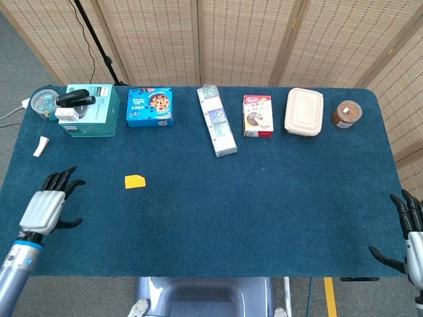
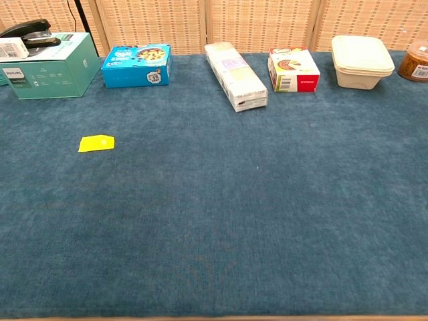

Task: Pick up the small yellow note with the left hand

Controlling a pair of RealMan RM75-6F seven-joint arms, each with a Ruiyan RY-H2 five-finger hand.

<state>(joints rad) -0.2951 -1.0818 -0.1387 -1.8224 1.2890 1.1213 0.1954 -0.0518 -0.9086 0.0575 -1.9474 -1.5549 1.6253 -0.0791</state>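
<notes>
Head view: left hand over the tabletop, fingers spread, empty, well left of the yellow note. Approach step (judged); next, reach rightward and pinch.

Chest view: note lies flat, no hand visible.

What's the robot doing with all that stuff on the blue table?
The robot is meant to pick up the small yellow note with its left hand. That hand is over the table's near left part with its fingers spread, holding nothing, and it is not touching the note yet. The right hand waits open at the table's near right edge. The note lies flat on the blue table, and boxes and tubs are lined up along the far side.
</notes>
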